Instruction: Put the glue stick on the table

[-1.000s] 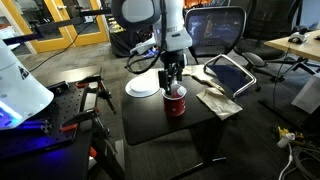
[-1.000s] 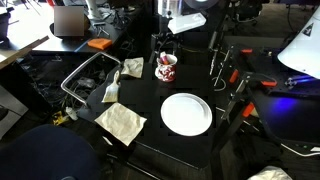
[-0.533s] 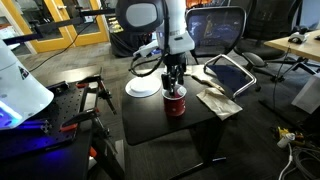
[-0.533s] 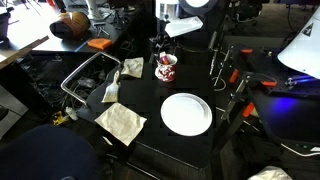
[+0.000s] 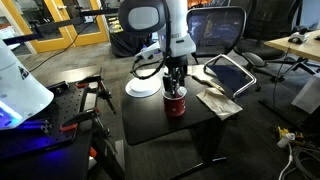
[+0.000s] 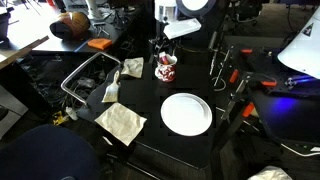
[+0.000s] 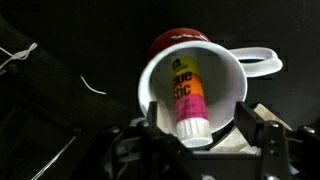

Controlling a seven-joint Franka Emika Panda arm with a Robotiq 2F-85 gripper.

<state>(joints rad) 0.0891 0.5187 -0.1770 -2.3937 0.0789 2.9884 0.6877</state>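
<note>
Currently the gripper (image 7: 200,138) hangs spread open at the mug (image 7: 228,85), holding nothing; the glue stick (image 7: 188,95) lies inside the mug.

Wrist view: the cylindrical stick, with a yellow-to-pink printed label and a white end, leans on the glossy white inner wall. One dark finger stands to each side of its lower end, clear of it. In the second exterior view the stick pokes out of the mug, and in both exterior views the gripper stands at the mouth of the red-and-white mug on the matte black bench (image 6: 150,95). In an exterior view, left to right: crumpled paper napkins (image 6: 120,122), the mug, a round white plate (image 6: 186,113).
</note>
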